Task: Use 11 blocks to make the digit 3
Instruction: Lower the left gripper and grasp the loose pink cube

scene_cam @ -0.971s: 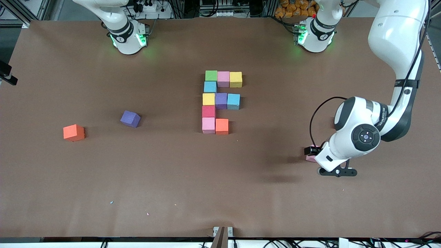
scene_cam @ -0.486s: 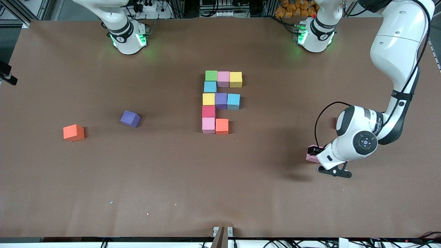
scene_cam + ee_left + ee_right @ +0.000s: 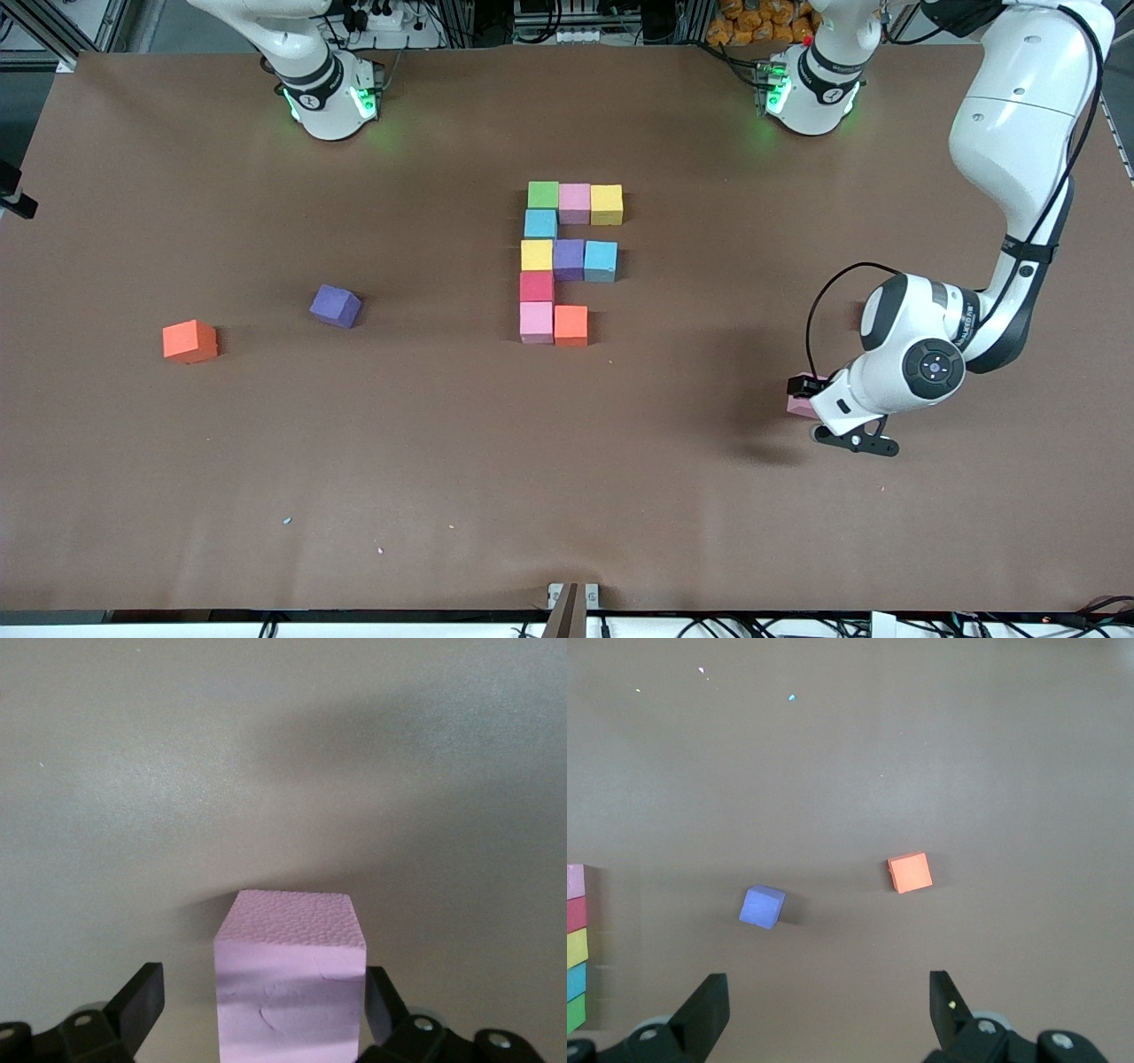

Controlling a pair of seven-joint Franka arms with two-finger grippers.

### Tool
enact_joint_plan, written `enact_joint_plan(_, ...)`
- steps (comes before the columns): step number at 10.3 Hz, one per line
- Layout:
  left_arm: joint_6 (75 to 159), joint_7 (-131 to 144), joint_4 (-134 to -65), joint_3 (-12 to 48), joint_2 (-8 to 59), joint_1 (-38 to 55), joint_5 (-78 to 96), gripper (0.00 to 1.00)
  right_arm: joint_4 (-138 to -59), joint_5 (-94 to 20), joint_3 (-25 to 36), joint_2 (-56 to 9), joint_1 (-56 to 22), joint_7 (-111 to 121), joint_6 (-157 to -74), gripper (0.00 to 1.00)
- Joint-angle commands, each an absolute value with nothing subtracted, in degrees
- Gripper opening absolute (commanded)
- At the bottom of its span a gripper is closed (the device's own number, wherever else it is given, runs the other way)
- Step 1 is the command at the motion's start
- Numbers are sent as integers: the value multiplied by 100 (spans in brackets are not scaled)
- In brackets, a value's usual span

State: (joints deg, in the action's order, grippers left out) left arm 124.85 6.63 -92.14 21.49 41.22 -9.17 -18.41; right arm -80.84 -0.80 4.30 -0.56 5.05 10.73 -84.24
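left gripper (image 3: 257,1010) sitting low w/ fingers apart either side of pink block (image 3: 291,979), not clamping, right gripper (image 3: 824,1014) waiting, fingers apart, over table (image 3: 443,443), unfinished digit 3 (image 3: 567,261) mid-table

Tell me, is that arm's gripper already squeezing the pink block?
No: in the left wrist view the left gripper is open, with the pink block between its fingers and a gap on one side.

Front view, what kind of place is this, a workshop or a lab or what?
Most likely a robotics lab. Two arms are bolted at the edge of a brown table, metal framing and cables run along that edge, and coloured foam blocks sit in a neat figure. The left end effector straddles a pink block.
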Motion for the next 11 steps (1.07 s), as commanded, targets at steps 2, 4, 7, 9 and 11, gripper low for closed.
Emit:
enact_joint_plan(2, 12586, 659, -9264, 2197, 4183, -984, -1951, 100, -7980, -123, 352, -62, 650, 1143, -8323, 100)
enact_joint_plan(4, 12638, 659, -9255, 2197, 4210, -976, -1942, 64, -7980, -123, 343, -70, 650, 1143, -8332, 100)
enact_joint_plan(7, 12639, 790, -9255, 2197, 4175, -949, -1899, 7, -7980, -123, 343, -70, 650, 1143, -8332, 100)
enact_joint_plan(9, 12578, 1769, -9255, 2241, 4105, -879, -1872, 20, -7980, -123, 334, -79, 642, 1143, -8349, 100)
enact_joint_plan(11, 12516, 2887, -9246, 2320, 4070, -643, -1881, 8, -7980, -123, 343, -79, 642, 1143, -8358, 100)
